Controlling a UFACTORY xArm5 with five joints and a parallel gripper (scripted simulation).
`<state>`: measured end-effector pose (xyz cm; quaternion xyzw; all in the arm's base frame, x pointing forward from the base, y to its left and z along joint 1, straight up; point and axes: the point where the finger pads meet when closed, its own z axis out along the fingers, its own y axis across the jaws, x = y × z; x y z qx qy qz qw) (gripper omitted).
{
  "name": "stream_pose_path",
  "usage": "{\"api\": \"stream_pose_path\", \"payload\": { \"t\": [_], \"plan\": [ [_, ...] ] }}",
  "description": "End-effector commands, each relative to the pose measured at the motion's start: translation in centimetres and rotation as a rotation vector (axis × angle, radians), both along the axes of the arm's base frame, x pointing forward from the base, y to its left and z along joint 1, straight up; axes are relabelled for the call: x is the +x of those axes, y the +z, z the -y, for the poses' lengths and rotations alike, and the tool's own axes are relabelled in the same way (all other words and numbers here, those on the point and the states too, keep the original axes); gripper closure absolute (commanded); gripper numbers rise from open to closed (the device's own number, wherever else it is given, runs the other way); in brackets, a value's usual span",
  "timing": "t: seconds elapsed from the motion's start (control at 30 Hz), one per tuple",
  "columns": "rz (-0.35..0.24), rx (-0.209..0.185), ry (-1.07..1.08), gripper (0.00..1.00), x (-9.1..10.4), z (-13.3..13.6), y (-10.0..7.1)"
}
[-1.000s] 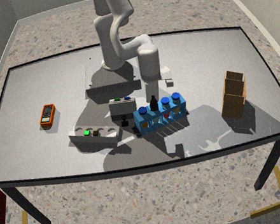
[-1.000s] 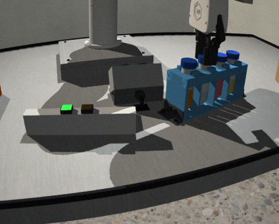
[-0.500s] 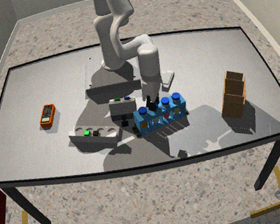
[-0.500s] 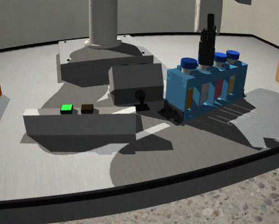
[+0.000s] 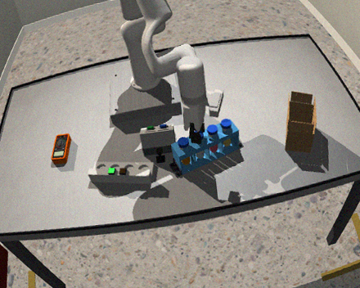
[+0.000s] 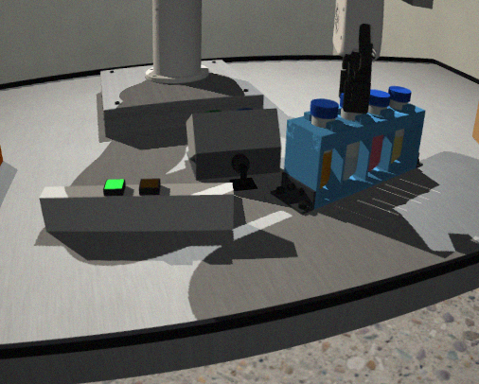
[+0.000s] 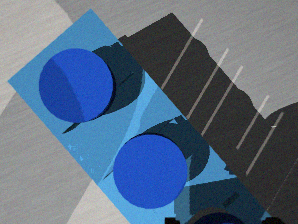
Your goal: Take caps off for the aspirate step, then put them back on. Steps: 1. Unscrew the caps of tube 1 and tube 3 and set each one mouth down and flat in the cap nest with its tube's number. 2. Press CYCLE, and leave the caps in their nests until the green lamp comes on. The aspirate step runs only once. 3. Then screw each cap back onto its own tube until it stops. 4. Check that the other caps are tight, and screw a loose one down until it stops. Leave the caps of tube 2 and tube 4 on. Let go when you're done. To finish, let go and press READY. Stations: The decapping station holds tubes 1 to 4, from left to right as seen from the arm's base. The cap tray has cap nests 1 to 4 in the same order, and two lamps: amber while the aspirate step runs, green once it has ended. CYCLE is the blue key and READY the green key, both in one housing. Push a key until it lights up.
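Hand (image 5: 196, 136) (image 6: 356, 107) (image 7: 222, 221) stood slightly spread around tube 3's cap (image 5: 200, 134) (image 6: 342, 99) (image 7: 221, 219), seated atop decapping station (image 5: 182, 154) (image 6: 300, 147) (image 7: 91, 25). We judged cap light, stiff, perhaps slippery; best taken by opposite sides, squarely, below top edge.

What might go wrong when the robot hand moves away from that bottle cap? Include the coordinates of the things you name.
The gripper (image 5: 197, 133) (image 6: 356, 111) (image 7: 222, 220) might catch the cap (image 6: 343, 100) (image 7: 220, 219) between its open fingers and twist it loose. It might also bump the next cap (image 5: 212, 129) (image 6: 380, 98) (image 7: 150, 171), which is close by. Later, it could push the blue button (image 5: 163, 125) instead of its green neighbour (image 5: 150, 127).
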<state>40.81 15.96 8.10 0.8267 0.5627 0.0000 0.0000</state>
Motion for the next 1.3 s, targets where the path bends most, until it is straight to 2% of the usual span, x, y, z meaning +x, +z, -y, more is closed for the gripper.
{"api": "stream_pose_path", "payload": {
  "t": [0.0, 0.3, 0.37, 0.43, 0.87, 0.93, 1.0, 1.27],
  "plan": [
    [0.005, 0.001, 0.279, 0.54, 0.15, -0.06, 0.19],
    [0.005, 0.0, 0.645, 0.54, 0.15, -0.06, 0.19],
    [0.005, 0.0, 0.645, 0.54, 0.15, -0.06, 0.19],
    [0.005, 0.0, 0.801, 0.54, 0.15, -0.06, 0.19],
    [0.005, -0.001, 1.318, 0.54, 0.14, -0.06, 0.19],
    [0.005, -0.001, 1.318, 0.54, 0.14, -0.06, 0.19],
    [0.005, -0.002, 1.473, 0.54, 0.14, -0.06, 0.19],
    [0.005, -0.002, 1.492, 0.54, 0.14, -0.06, 0.19]
  ]
}}
